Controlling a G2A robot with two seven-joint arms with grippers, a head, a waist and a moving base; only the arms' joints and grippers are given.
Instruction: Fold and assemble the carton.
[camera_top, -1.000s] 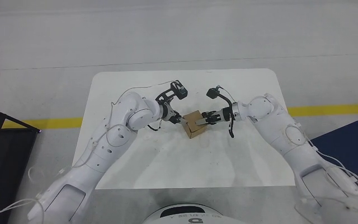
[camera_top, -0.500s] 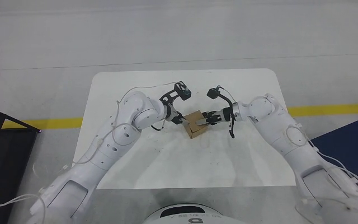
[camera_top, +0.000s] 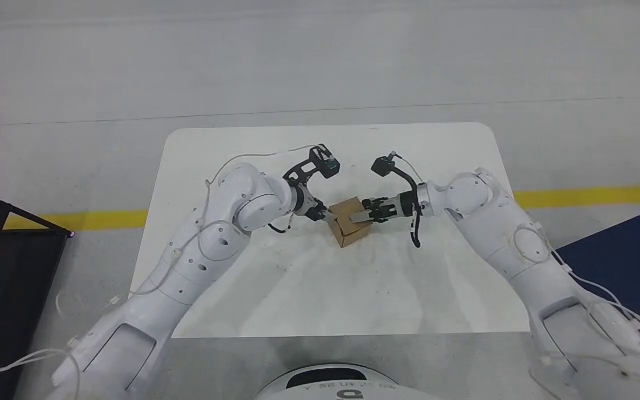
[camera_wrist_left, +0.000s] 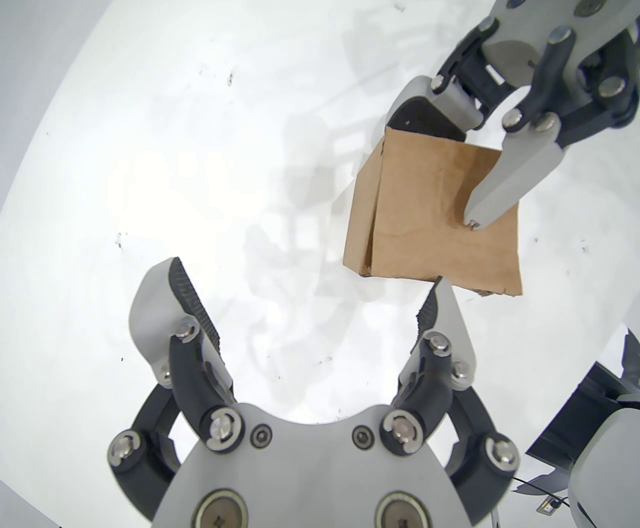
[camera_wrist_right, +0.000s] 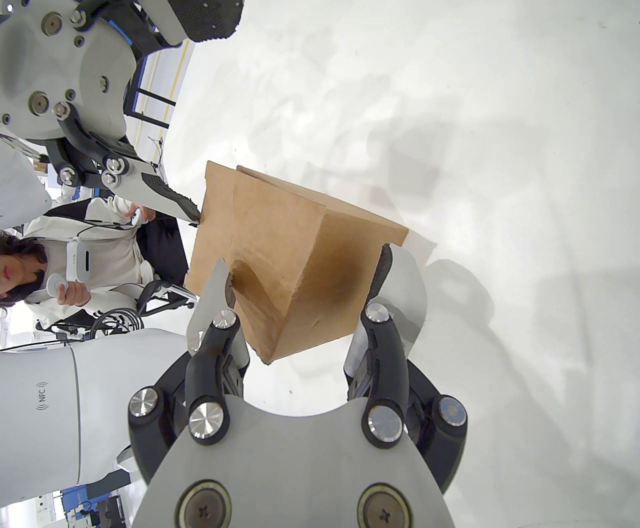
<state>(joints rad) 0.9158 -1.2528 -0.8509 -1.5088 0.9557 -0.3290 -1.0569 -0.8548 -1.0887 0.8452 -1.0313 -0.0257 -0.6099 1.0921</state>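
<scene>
A small brown carton (camera_top: 347, 218) sits folded into a box shape on the middle of the white table (camera_top: 300, 290). My right gripper (camera_wrist_right: 305, 280) is shut on the carton (camera_wrist_right: 290, 240), one finger pressing into a dented top face and the other against the opposite side. From the other side, my left gripper (camera_wrist_left: 305, 300) stands open beside the carton (camera_wrist_left: 425, 235), with one fingertip (camera_wrist_left: 437, 295) touching its near lower edge. In the top view the left gripper (camera_top: 318, 210) and the right gripper (camera_top: 372, 212) flank the carton.
Bare table surface lies on all sides of the carton, with the table's rounded edges well away from it. A black frame (camera_top: 20, 245) stands on the floor beyond the table's left edge.
The left arm has shifted slightly, bringing its gripper a little closer to the carton. The right arm and the carton have stayed in place.
</scene>
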